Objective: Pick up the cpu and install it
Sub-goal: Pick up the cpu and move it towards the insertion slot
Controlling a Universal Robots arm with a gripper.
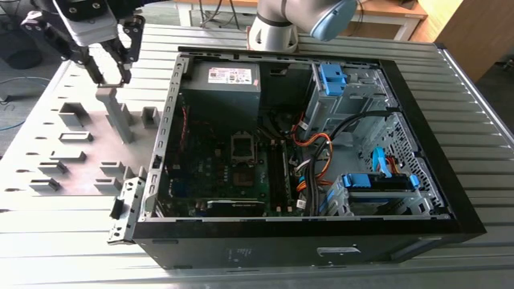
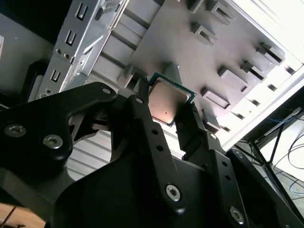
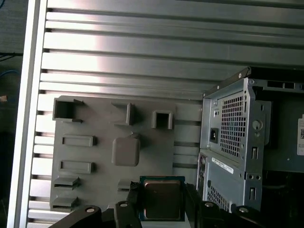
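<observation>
I note the claw (image 1: 112,79) closed to the width of the cpu (image 3: 163,199), gripping it by two opposite edges above the grey holder plate (image 3: 156,152) beside the computer case (image 1: 449,198); so thin an edge hold could let it tilt or slip free.

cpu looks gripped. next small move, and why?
Probably carry it level toward the exterior view's right, over the case wall. The gripper is shut on the cpu by two opposite edges, above the grey holder tray. The socket lies inside the computer case, so holding this height should clear that wall.
</observation>
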